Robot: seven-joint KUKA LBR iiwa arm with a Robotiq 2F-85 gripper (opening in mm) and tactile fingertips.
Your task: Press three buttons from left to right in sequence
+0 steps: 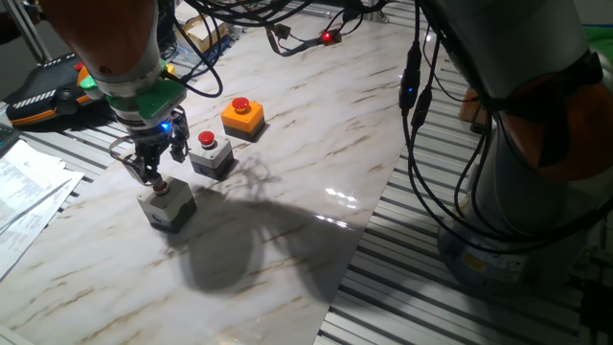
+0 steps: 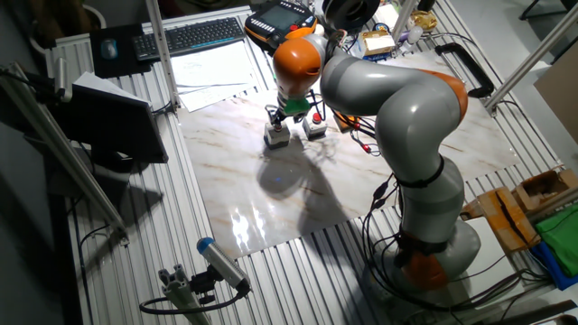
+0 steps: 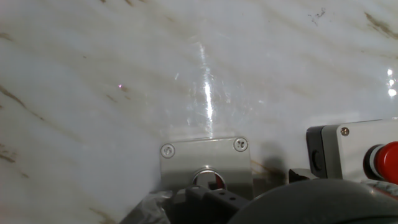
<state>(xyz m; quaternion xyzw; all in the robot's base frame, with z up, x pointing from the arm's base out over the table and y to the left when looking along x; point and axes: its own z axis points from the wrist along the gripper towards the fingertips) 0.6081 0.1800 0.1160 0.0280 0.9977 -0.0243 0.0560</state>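
Hand view: pincer (image 1: 156,178) over first button (image 1: 163,188)

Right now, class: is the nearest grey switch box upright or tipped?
Upright: the grey switch box sits flat on the marble table, button upward beneath the gripper.

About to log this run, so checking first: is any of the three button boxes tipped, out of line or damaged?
Nothing stands out. The orange-yellow box, the middle grey box and the near grey box all sit flat on the marble board in a diagonal row. The gripper is above the near box's button, partly hiding it.
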